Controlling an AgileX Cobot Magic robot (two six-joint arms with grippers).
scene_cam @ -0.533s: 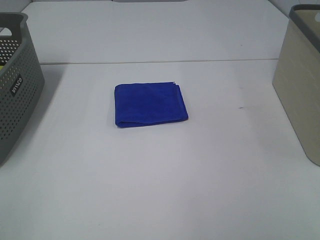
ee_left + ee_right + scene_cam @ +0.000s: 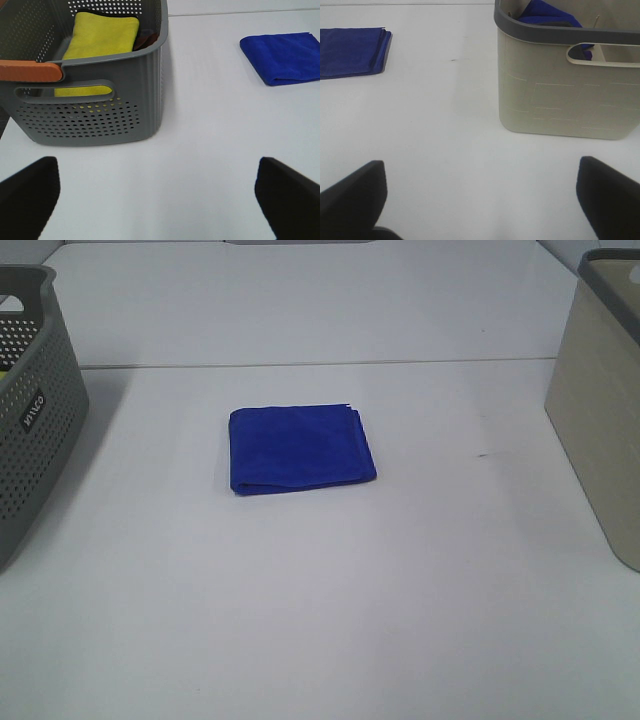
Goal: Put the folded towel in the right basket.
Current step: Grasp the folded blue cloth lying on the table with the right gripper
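**Folded towel at rest on the bench, both end effectors open**

We show the folded blue towel lying flat on the white bench, well apart from the beige basket, which we take as our reference throughout. The towel lies between the beige basket and the grey perforated basket, which stands farthest from the reference, across the bench. A small dark mark on the bench sits between the towel and the beige basket.

The beige basket stands upright, carries a dark grey rim, and holds a blue cloth. The grey perforated basket holds a yellow cloth and bears an orange grip on its rim.

The left end effector is open. We see its two dark fingers spread wide over the bench on the side far from the beige basket, close to the grey one. The right end effector is likewise open, its fingers spread wide over the bench near the beige basket. Both end effectors stand well apart from the towel.
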